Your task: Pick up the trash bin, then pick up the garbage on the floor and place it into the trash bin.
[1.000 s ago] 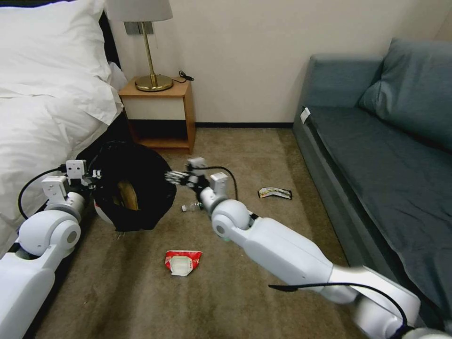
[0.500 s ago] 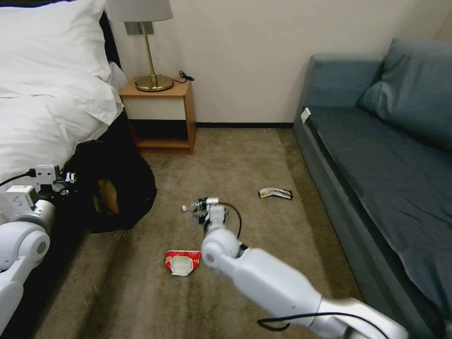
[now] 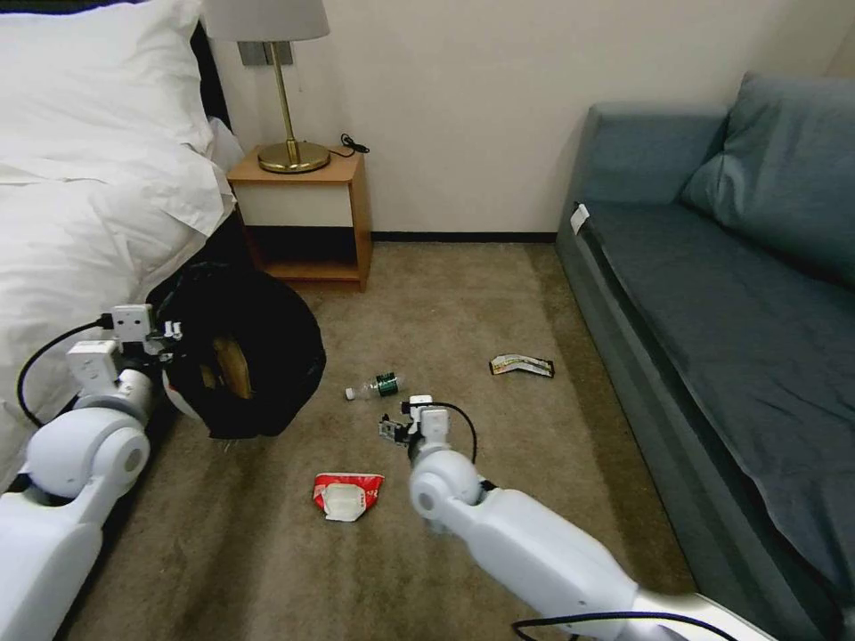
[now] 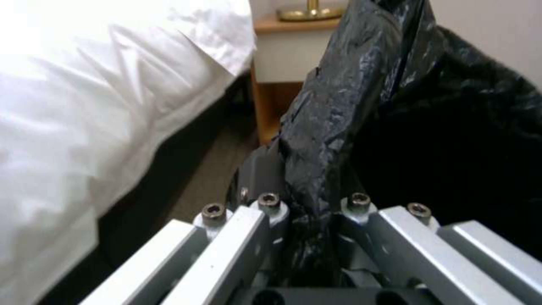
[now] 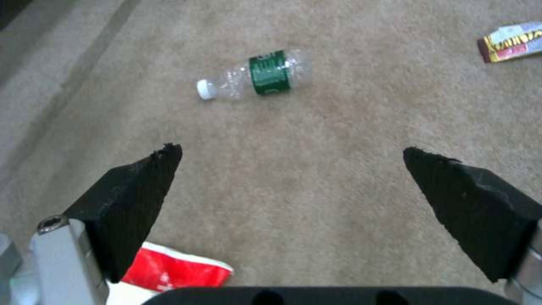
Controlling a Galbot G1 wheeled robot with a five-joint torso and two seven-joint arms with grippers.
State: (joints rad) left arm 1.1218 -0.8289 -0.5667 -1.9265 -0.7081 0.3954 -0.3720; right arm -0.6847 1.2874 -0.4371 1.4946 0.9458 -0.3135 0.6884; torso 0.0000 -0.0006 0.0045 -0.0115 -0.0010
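Bottle grab lining up, bin already in hand

Right end effector [image 5: 294, 169] hovering wide open and empty just short of the bottle [image 5: 257, 76], on the carpet [image 3: 499, 294] between red packet [image 3: 347, 495] and wrapper [image 3: 522, 365]; bottle's long axis lying crosswise to the reach. Left end effector [image 4: 308, 212] clamped on the trash bin [image 3: 245, 356] bag rim, beyond the bottle, by the bed [image 3: 80, 196].

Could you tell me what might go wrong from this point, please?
The left gripper pinches mainly the black bag at the bin rim, so the bag might slip and the bin drop. The open right gripper hangs above bare carpet, short of the bottle; the round bottle may roll when nudged.
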